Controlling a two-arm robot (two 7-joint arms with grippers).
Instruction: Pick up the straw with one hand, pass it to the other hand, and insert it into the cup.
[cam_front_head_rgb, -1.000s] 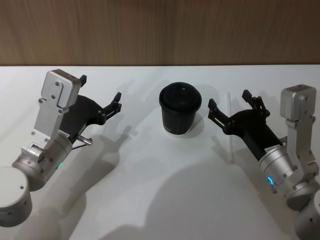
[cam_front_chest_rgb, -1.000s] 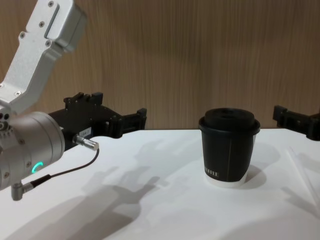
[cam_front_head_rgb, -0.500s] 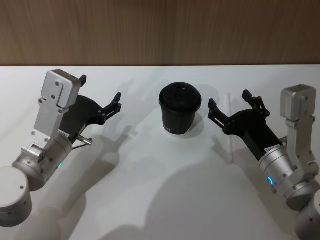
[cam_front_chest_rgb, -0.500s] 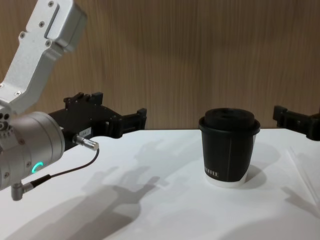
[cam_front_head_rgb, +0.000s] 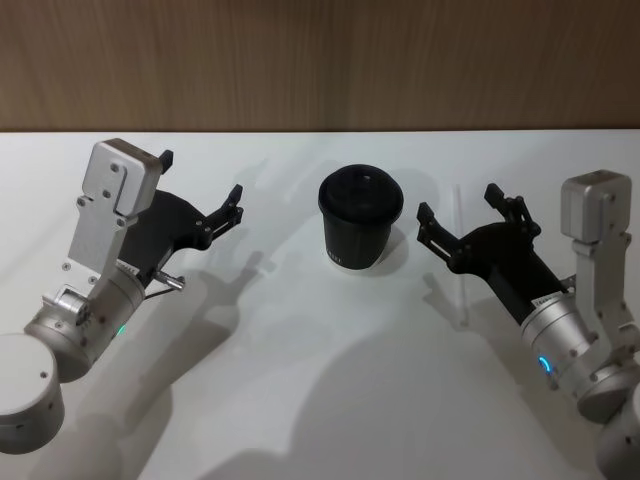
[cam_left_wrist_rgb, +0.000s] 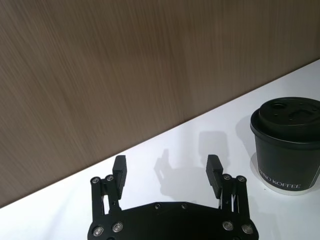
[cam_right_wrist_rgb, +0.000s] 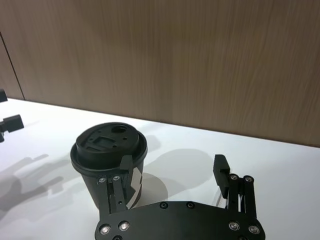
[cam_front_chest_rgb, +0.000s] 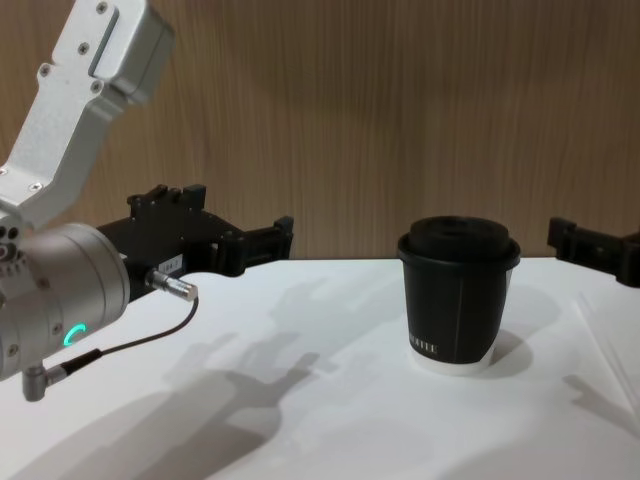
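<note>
The black cup (cam_front_head_rgb: 360, 215) with its domed lid stands upright in the middle of the white table (cam_front_head_rgb: 330, 380); it is also in the chest view (cam_front_chest_rgb: 458, 295). The thin white straw (cam_front_head_rgb: 464, 300) lies flat on the table to the cup's right, running front to back (cam_front_chest_rgb: 602, 342). My right gripper (cam_front_head_rgb: 458, 203) hovers open just above the straw, fingers pointing toward the back wall, with the cup (cam_right_wrist_rgb: 107, 150) close beside it. My left gripper (cam_front_head_rgb: 200, 176) hangs open and empty left of the cup (cam_left_wrist_rgb: 287, 145), well above the table.
A wood-panelled wall (cam_front_head_rgb: 320, 60) closes the table's far edge. A black cable with a metal plug (cam_front_chest_rgb: 170, 285) dangles from my left wrist. Bare white tabletop lies in front of the cup and between the arms.
My right gripper has sunk slightly toward the straw. The left arm, cup and straw have not moved.
</note>
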